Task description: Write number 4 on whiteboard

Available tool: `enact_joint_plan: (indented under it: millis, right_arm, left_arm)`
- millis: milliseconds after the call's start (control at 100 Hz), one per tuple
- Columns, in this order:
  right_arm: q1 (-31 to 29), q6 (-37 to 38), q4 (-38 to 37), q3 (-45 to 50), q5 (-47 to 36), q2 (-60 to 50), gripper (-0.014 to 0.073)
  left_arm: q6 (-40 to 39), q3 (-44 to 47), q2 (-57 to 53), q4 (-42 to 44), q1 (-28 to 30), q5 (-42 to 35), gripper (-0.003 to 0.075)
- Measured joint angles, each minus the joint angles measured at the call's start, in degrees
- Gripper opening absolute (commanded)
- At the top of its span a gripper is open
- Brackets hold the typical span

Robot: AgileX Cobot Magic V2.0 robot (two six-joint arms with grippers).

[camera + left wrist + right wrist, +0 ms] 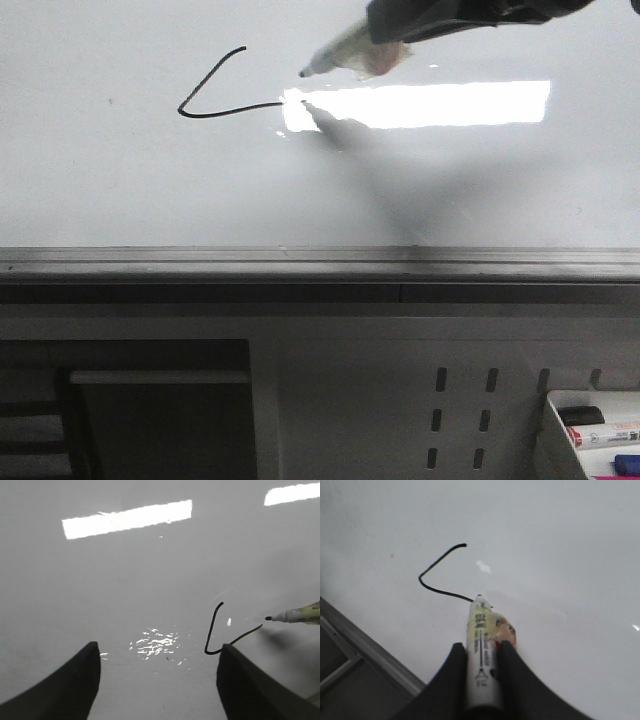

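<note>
Glossy smooth whiteboard (120, 190); its rail (300, 262) looks like dull grey metal; marker (481, 650) seems plastic.

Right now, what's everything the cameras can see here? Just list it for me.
whiteboard: one, glossy white, filling the view ahead, grey rail below
number 4: one, black, unfinished angular stroke on the board
marker pen: one, pale with black tip, beside the stroke's end
slotted panel: one, grey, under the rail
bin: one, white, lower right, holding spare markers
right gripper: one, black, shut on the pen
left gripper: one, black, open, holding nothing
</note>
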Motion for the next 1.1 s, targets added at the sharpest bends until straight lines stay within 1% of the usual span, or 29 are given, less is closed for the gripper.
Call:
enact_joint_plan:
  millis: [200, 340, 490, 610, 840, 980, 1100]
  right_arm:
    - [0.0, -0.1, 0.0, -4.1, 0.9, 4.3, -0.0049]
    - [0.0, -0.2, 0.0, -6.6, -0.1, 7.7, -0.0049]
    - [0.1, -0.3, 0.1, -7.0, -0.3, 8.7, -0.0049]
    - [0.2, -0.3, 0.8, -5.1, 0.8, 8.7, -0.0049]
    - [3.0, -0.4, 3.5, -0.9, 0.8, 6.7, -0.0049]
    - [4.7, -0.4, 5.0, -0.6, 0.2, 2.6, -0.0049]
    - [5.1, -0.4, 6.3, -0.6, 0.3, -1.5, -0.0049]
  left_arm:
    - [0.0, 0.0, 0.0, 0.0, 0.0, 0.0, 0.0461]
    - [0.0, 0.0, 0.0, 0.0, 0.0, 0.0, 0.0461]
    - [0.0, 0.0, 0.0, 0.0, 0.0, 0.0, 0.0461]
    - [0.0, 0.0, 0.0, 0.0, 0.0, 0.0, 0.0461]
    - [0.0, 0.0, 0.0, 0.0, 0.0, 0.0, 0.0461]
    - [0.0, 0.0, 0.0, 0.0, 0.0, 0.0, 0.0461]
    - [0.6, 0.0, 0.0, 0.0, -2.6, 0.0, 0.0461]
